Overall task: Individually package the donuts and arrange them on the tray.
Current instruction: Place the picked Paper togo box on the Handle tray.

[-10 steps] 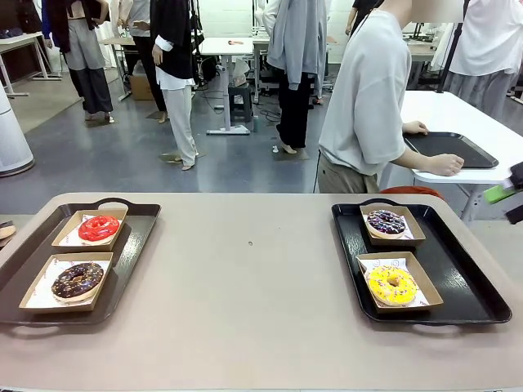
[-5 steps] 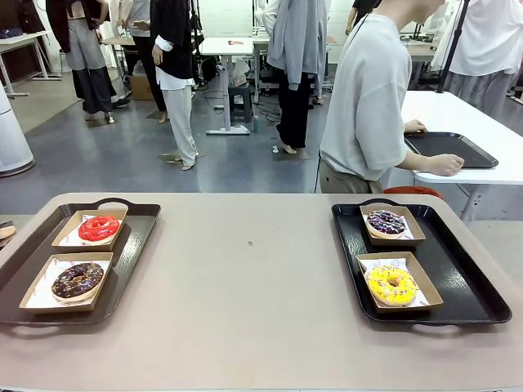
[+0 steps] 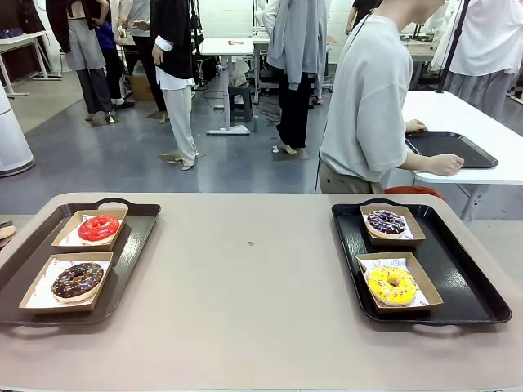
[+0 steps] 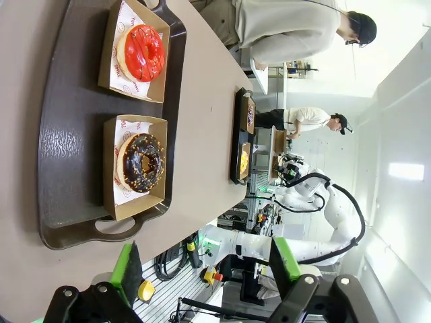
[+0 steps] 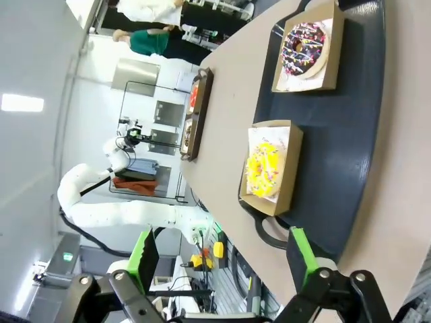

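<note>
Four donuts each lie in an open brown cardboard box. The red donut (image 3: pixel 98 228) and the chocolate donut (image 3: pixel 78 280) are on the left black tray (image 3: pixel 131 245). On the right black tray (image 3: pixel 458 278) are the purple donut (image 3: pixel 386 221) and the yellow donut (image 3: pixel 391 284). My left gripper (image 4: pixel 205 266) hangs open off the table's edge, short of the chocolate donut (image 4: pixel 143 162) and red donut (image 4: pixel 141 52). My right gripper (image 5: pixel 222 259) is open too, back from the yellow donut (image 5: pixel 264 169) and purple donut (image 5: pixel 303 48). Neither holds anything.
A person (image 3: pixel 368 98) stands beyond the far edge, turned to a white side table (image 3: pixel 458 122) with both hands at another black tray (image 3: pixel 449 147). The beige tabletop (image 3: pixel 253 278) between the two trays is bare. Other people stand farther back.
A green-padded gripper tip that showed at the front view's right edge a second ago has drawn back out of it. The donuts and trays have not moved.
</note>
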You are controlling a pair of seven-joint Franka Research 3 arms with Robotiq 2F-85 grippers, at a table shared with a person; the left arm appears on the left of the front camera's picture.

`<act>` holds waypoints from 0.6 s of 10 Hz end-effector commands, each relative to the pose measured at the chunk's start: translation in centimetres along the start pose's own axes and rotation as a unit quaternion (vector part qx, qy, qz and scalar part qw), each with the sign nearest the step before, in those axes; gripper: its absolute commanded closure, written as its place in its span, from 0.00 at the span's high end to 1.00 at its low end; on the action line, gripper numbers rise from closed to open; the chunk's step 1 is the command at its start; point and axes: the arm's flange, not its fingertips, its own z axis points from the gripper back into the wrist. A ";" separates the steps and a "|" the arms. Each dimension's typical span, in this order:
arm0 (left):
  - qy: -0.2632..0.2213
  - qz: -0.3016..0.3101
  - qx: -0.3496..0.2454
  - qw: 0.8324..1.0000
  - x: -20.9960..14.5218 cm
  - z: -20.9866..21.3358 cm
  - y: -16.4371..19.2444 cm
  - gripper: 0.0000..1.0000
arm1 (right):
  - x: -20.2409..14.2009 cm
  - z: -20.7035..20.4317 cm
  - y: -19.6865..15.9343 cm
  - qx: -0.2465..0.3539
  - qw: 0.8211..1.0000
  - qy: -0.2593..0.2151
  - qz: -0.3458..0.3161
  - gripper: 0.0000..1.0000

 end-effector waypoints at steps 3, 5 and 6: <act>-0.006 0.000 -0.001 1.000 0.0 0.2 -0.2 1.00 | -0.2 -0.2 -1.5 0.002 0.999 -0.035 0.001 1.00; -0.006 0.000 -0.001 1.000 0.0 0.2 -0.2 1.00 | -0.3 0.1 -1.5 0.002 1.000 -0.014 -0.007 1.00; -0.006 0.000 -0.001 1.000 0.0 0.2 -0.2 1.00 | -0.3 0.1 -1.5 0.002 1.000 -0.014 -0.007 1.00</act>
